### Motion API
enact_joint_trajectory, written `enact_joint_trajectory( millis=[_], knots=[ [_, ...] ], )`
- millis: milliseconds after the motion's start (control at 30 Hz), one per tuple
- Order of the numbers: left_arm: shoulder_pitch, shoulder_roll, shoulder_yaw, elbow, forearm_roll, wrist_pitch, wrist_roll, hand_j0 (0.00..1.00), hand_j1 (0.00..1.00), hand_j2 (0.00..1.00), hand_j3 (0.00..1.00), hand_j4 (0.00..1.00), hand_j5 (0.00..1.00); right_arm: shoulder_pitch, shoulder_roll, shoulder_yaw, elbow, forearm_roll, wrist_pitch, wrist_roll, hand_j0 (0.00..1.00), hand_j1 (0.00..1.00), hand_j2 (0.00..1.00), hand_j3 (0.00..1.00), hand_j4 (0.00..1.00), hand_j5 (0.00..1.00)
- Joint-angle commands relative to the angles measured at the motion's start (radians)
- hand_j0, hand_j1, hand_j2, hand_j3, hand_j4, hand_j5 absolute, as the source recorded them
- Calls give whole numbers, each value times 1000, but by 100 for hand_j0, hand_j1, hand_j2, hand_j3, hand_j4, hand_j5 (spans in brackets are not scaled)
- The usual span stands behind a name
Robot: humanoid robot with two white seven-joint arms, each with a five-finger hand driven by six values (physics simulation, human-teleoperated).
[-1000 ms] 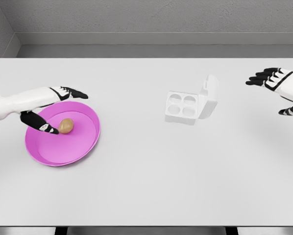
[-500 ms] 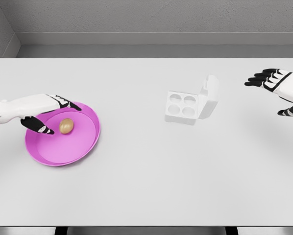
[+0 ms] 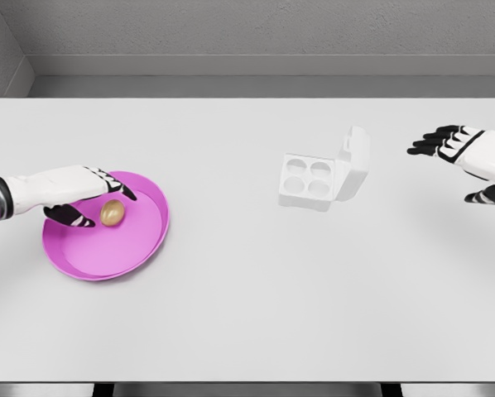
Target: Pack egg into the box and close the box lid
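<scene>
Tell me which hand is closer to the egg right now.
Left. The left hand sits right beside the egg over the pink plate, fingers open around it. The right hand hovers far across the table, beyond the egg box.

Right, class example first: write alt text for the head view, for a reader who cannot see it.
The left robot hand reaches over a pink plate, fingers open around a brown egg without gripping it. To the right, a white egg box sits open on the white table, its four cups empty. The right robot hand hovers open at the right edge.
</scene>
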Motion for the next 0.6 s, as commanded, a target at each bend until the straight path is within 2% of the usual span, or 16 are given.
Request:
enact_joint_trajectory(
  millis=[0, 267, 567],
  knots=[
    [2, -8, 0, 0, -4, 2, 0, 80, 80, 80, 80, 80, 80, 0, 5, 3, 1, -5, 2, 0, 100, 100, 100, 100, 100, 100],
    [3, -12, -14, 0, -6, 2, 0, 80, 80, 80, 80, 80, 80, -5, 8, 9, 1, -5, 2, 0, 100, 100, 100, 100, 100, 100],
    [3, -40, -14, 26, -44, 2, 0, 80, 80, 80, 80, 80, 80, -5, 8, 13, 1, -5, 2, 0, 100, 100, 100, 100, 100, 100]
  ],
)
